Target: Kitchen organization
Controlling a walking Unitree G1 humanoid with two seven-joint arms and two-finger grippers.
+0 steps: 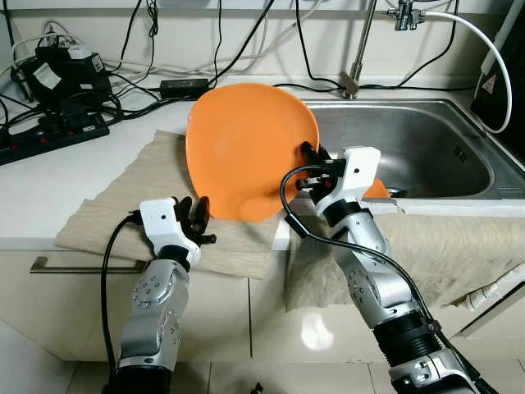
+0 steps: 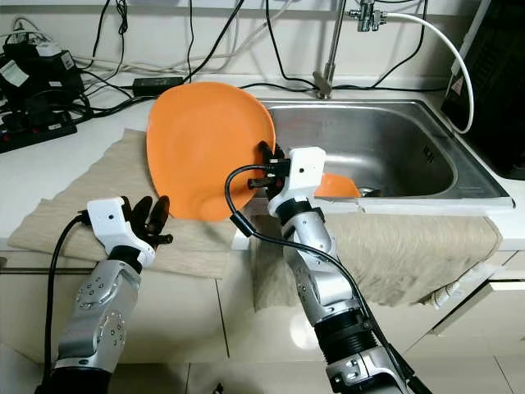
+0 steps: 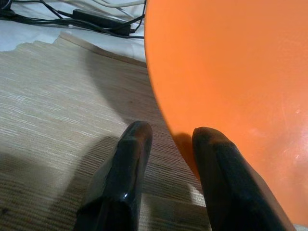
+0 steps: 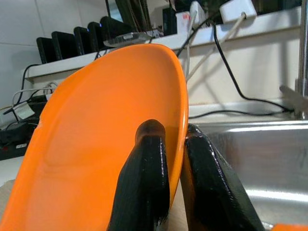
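Right pincer (image 1: 309, 164) clamps round orange plastic plate (image 1: 246, 148) upright (mid-transfer from sink); left pincer (image 1: 197, 215) narrowly parted; next lower onto beige woven mat (image 1: 123, 189).

The round plastic plate (image 1: 246, 152) is plain bright orange — no pattern. The woven cloth mat (image 1: 123, 197) under it is beige with fine stripes. The steel sink (image 1: 426, 148) is shiny grey — the cables (image 1: 139, 98) black, the worktop (image 1: 49, 176) white.
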